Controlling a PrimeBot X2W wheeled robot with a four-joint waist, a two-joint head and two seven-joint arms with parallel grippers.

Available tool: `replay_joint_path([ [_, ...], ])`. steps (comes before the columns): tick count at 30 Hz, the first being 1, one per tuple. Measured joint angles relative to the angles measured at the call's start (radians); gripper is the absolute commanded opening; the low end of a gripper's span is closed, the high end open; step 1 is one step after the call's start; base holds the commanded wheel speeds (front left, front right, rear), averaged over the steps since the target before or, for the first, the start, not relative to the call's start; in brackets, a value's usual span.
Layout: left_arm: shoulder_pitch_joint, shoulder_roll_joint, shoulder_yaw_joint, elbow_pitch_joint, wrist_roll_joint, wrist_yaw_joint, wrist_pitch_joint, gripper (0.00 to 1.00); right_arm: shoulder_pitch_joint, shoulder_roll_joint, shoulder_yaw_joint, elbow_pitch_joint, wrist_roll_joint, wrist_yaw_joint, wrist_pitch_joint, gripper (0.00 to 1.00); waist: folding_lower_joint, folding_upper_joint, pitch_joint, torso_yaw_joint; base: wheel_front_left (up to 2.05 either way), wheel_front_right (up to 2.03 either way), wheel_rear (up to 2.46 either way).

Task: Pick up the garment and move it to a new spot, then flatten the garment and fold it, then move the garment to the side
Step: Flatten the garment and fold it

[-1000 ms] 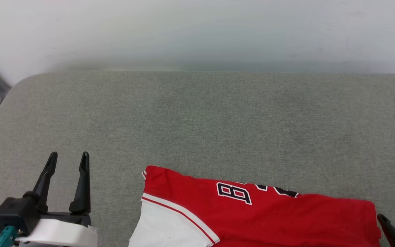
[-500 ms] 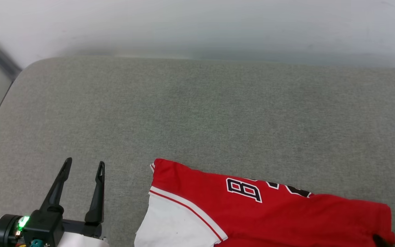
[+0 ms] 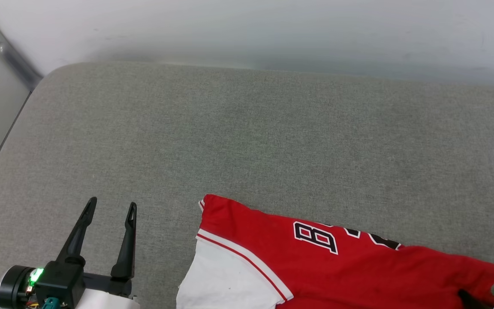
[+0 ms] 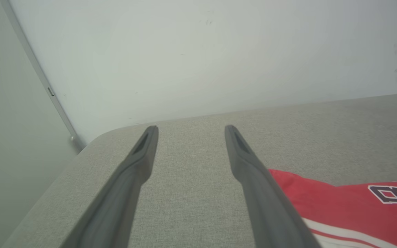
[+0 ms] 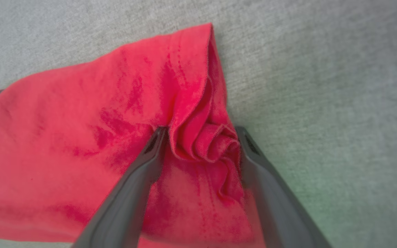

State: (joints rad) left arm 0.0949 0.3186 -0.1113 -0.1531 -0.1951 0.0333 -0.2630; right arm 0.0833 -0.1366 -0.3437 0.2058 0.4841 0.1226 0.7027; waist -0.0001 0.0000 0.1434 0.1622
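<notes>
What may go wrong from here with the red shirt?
The right tool straddles only a small bunched fold at the edge of the garment; closing there might catch one layer and slip. The left tool is open over bare padding, apart from the sleeve; a one-sided lift may drag the cloth.

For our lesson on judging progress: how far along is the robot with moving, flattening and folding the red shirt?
Done: nothing clearly; the garment lies rumpled on the grey surface, its lettering partly covered. In hand: the right gripper straddles a bunched corner, jaws apart, not yet shut. The left gripper is open, clear of the cloth. To do: lifting, moving, flattening, folding, setting aside.
</notes>
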Motion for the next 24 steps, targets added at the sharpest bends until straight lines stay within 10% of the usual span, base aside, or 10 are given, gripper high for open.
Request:
replay_joint_path([
  [9,0.004,-0.037,0.03,0.011,0.034,-0.039,0.0,1.0,-0.003,-0.025,0.106,0.03,0.075,-0.003,-0.067,1.0,0.0,0.0,-0.018,-0.008,0.0,0.0,0.0],
  [10,0.004,-0.042,0.032,0.011,0.036,-0.042,0.0,1.0,-0.003,-0.025,0.11,0.033,0.08,-0.003,-0.077,0.52,0.0,0.0,-0.02,-0.009,0.0,0.0,0.0],
  [12,0.006,-0.046,0.038,0.012,0.043,-0.048,0.0,1.0,-0.006,-0.026,0.114,0.04,0.082,-0.002,-0.099,0.0,0.0,0.0,-0.025,-0.013,0.0,0.0,0.0],
  [24,0.019,-0.077,0.074,0.012,0.069,-0.077,0.0,1.0,-0.022,-0.055,0.11,0.055,0.095,0.01,-0.165,0.0,0.0002,0.0,-0.033,-0.033,0.0,0.0,0.0],
])
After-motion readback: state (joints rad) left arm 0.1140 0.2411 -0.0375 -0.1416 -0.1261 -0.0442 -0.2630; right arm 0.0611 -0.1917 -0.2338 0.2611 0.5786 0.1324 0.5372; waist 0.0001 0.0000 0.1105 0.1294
